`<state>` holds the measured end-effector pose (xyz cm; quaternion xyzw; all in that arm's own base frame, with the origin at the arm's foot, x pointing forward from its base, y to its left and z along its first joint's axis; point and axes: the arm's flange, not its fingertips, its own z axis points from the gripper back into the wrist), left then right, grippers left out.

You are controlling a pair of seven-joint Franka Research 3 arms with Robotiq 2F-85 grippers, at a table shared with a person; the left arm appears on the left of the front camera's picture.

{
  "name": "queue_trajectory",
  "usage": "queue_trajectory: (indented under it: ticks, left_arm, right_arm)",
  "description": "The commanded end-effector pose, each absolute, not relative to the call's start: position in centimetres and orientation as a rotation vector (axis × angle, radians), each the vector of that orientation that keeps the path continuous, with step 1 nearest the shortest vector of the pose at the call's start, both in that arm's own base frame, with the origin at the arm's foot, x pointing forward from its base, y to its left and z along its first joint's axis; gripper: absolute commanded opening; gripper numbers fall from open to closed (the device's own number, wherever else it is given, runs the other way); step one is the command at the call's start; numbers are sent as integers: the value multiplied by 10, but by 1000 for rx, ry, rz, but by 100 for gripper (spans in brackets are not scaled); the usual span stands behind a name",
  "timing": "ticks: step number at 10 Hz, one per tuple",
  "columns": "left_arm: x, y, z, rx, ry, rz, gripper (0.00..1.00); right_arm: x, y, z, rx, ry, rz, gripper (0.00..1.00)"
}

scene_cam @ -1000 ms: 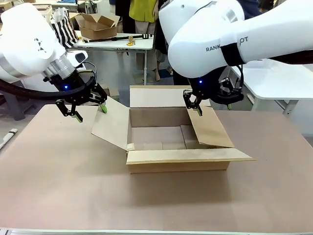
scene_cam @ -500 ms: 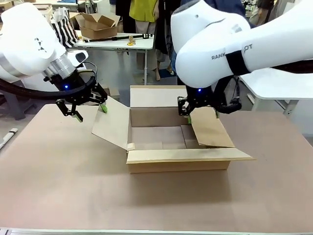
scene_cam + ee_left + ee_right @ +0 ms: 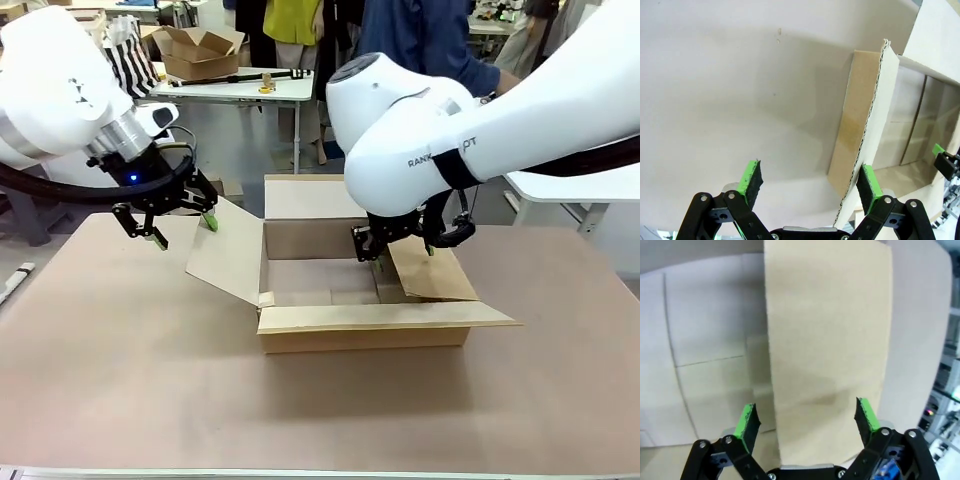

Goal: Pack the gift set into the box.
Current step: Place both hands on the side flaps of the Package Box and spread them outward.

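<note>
Pincer fingers on the right arm point(image 3: 405, 256) stand wide apart, with the right-hand flap point(image 3: 827, 350) of the big carton point(image 3: 340, 280) between them, not squeezed. Over the left flap point(image 3: 226, 252), the left pincer point(image 3: 185, 230) is wide open too, gripping nothing. Open-topped, the carton sits on the brown worktop point(image 3: 150, 350), its right flap leaning inward and the others spread outward.

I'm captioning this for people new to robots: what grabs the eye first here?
Probably the big open box in the middle of the table, its right flap leaning inward and the others spread outward. Next, the two white arms reaching in from either side: the left gripper at the box's left flap, the right gripper over its right flap, jaws open.
</note>
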<state>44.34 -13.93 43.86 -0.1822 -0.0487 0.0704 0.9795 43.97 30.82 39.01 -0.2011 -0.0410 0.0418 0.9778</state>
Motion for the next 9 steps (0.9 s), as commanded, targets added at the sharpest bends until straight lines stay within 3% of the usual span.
queue_trajectory:
  ticks: [1,9]
  left_arm:
    - [443,-140,441,-350,-107,156,100]
    - [443,-140,441,-350,-107,156,100]
  right_arm:
    - [444,311,396,-528,-99,117,100]
    - [431,288,424,-515,-134,108,100]
